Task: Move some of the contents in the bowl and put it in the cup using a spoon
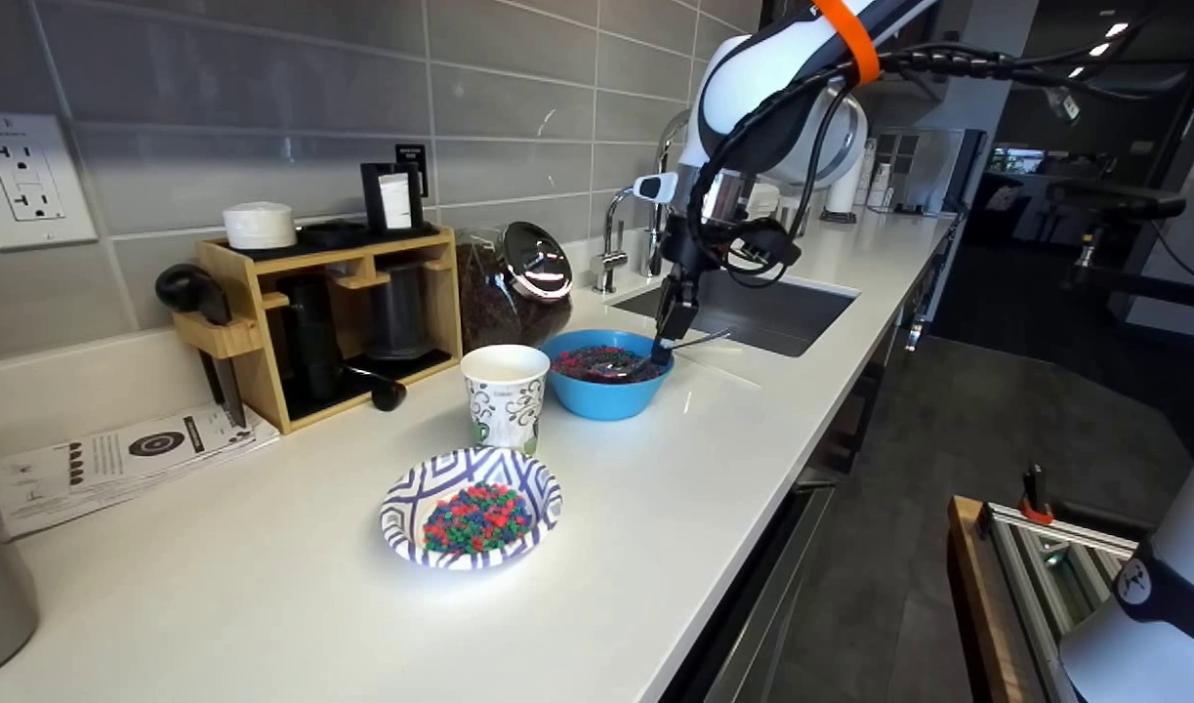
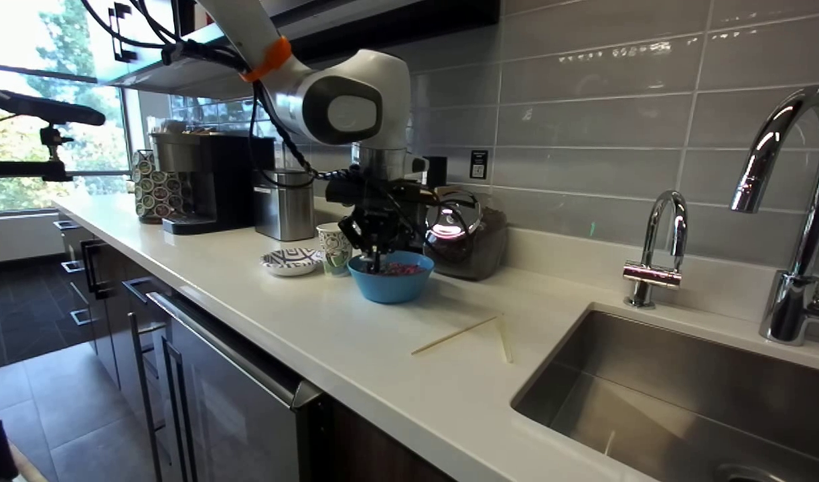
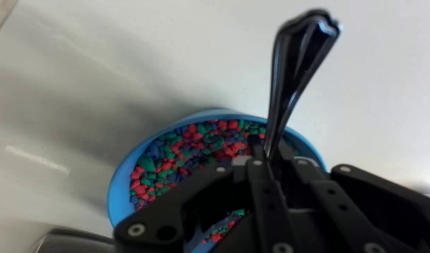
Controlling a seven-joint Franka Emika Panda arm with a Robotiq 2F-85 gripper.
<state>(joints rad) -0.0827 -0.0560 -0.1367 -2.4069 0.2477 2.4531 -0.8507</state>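
Observation:
My gripper (image 1: pixel 663 350) is shut on a metal spoon, whose handle (image 1: pixel 706 339) sticks out past the fingers. The handle also shows in the wrist view (image 3: pixel 301 66), pinched between the fingertips (image 3: pixel 269 149). The spoon's head lies in the blue bowl (image 1: pixel 606 400), among small red, green and blue pebbles (image 1: pixel 592 359). The fingertips are at the bowl's rim in an exterior view. The blue bowl also shows in an exterior view (image 2: pixel 390 286) and in the wrist view (image 3: pixel 118 196). A patterned paper cup (image 1: pixel 506 395) stands upright beside the bowl; its inside bottom is hidden.
A patterned paper bowl (image 1: pixel 411 485) with similar pebbles sits in front of the cup. A wooden organizer (image 1: pixel 265 332) and a glass jar (image 1: pixel 489 293) stand by the wall. Two thin sticks (image 2: pixel 455 335) lie near the sink (image 2: pixel 583 402).

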